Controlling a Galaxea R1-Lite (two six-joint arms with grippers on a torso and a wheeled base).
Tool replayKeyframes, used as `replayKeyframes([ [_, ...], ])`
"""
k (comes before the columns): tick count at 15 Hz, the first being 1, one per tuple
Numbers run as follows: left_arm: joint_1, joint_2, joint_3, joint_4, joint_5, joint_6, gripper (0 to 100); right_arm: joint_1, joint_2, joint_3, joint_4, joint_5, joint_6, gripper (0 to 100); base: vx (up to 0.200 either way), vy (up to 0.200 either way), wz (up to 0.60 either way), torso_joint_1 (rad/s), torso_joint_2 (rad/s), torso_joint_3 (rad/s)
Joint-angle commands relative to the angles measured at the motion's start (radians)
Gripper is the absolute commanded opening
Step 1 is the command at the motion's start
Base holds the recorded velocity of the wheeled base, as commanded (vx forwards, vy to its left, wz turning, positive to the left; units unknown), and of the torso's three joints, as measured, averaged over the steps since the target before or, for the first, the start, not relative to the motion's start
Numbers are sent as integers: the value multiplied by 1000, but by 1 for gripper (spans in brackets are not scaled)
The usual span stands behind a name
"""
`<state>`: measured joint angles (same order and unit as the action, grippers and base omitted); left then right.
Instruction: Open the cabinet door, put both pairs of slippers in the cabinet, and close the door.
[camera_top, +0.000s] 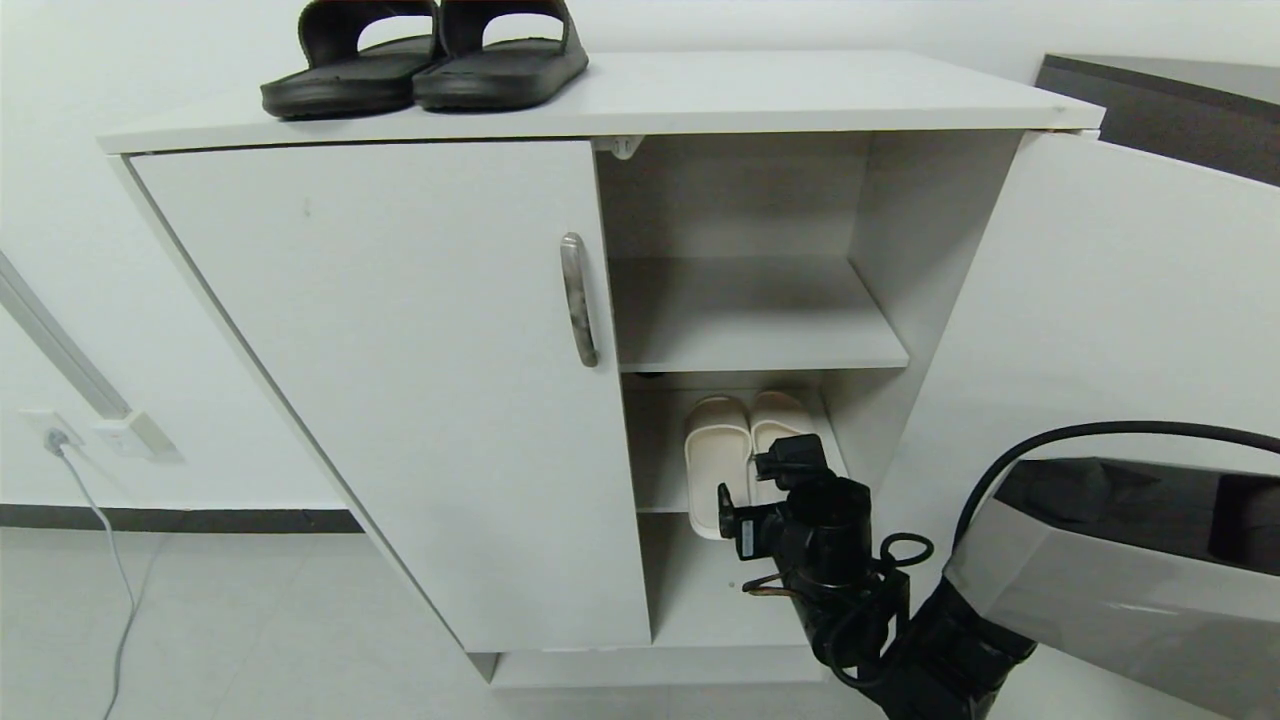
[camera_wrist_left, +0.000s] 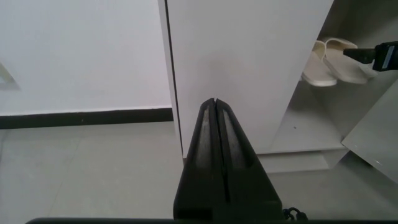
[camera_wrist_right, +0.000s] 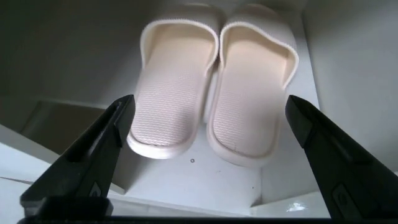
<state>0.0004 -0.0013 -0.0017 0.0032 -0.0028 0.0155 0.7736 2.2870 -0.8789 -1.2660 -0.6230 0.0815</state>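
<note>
White wall behind, grey floor below. Up on the cabinet (camera_top: 800, 90) top, at the left: black slippers (camera_top: 425, 60), side by side, not yet put away. Left door (camera_top: 400, 380) shut. Left gripper (camera_wrist_left: 214, 106) closed tight, holding nothing, low by that door. Cream slippers (camera_wrist_right: 211, 87), soft and ribbed, together on the second shelf (camera_top: 655, 450) down. Right gripper (camera_wrist_right: 208, 118) wide open right in front, holding nothing. Right door (camera_top: 1100, 320) swung wide for easy reach.

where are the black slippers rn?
Head view: the black slippers sit side by side on top of the cabinet, toward its left end, above the closed left door.
</note>
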Motion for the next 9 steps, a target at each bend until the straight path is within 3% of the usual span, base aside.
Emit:
replayKeyframes([
  [1,1,1,0,0,0,0,0,1,-8,5,-3,0,0,100,-200,0,0,7,7,2],
  [6,1,1,0,0,1,0,0,1,-6,11,-7,-4,0,100,-200,0,0,1,2,0],
  [9,1,1,0,0,1,-2,0,0,-6,21,-18,-4,-2,100,0,0,0,0,0,0],
])
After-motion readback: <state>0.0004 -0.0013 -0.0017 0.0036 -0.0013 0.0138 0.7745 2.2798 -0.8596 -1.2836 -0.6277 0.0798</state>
